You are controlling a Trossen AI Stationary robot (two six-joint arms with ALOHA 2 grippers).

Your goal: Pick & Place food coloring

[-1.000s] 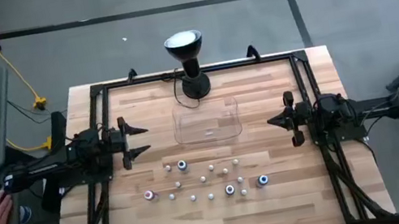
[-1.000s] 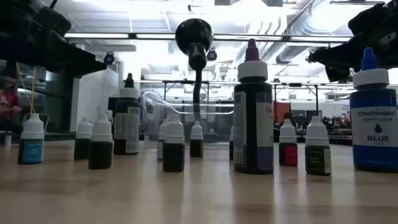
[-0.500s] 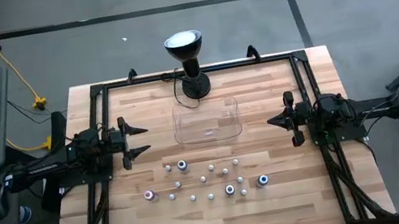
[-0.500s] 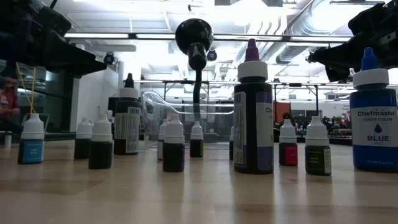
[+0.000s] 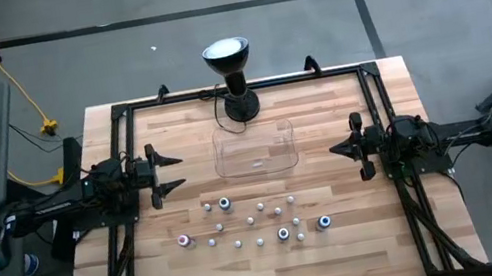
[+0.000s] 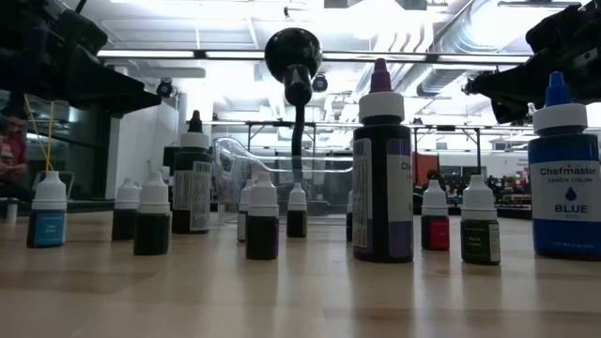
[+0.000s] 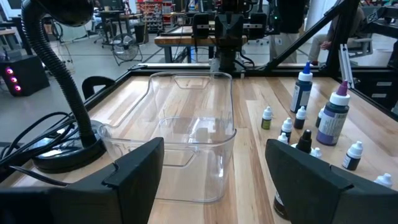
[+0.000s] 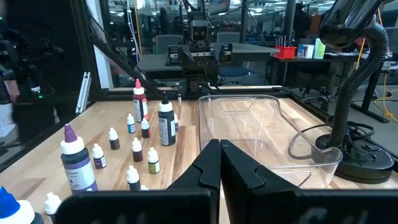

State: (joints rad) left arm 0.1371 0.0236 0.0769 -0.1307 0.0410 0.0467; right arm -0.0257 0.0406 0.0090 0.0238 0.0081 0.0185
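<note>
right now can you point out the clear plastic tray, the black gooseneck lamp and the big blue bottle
clear plastic tray (image 7: 198, 163): left wrist view, on its near wall.
black gooseneck lamp (image 5: 242, 108): high view, on its round base.
big blue food coloring bottle (image 6: 563, 208): low view, on its label.

The table (image 5: 346, 242) is pale wood in long planks, smooth with a soft sheen that mirrors the bottles faintly in the low view. A matt black metal frame (image 5: 120, 114) runs along its edges. The tray (image 7: 186, 143) near the far edge is clear, glossy plastic, thin-walled and catching highlights. The lamp (image 6: 293, 56) beside it has a glossy black shade and a ribbed, flexible black neck. The food coloring bottles (image 6: 380, 169) look like smooth plastic, dark and translucent under matt white caps, several with printed paper labels. The right gripper (image 8: 219, 163) and left gripper (image 7: 214, 168) show matt black plastic fingers.
</note>
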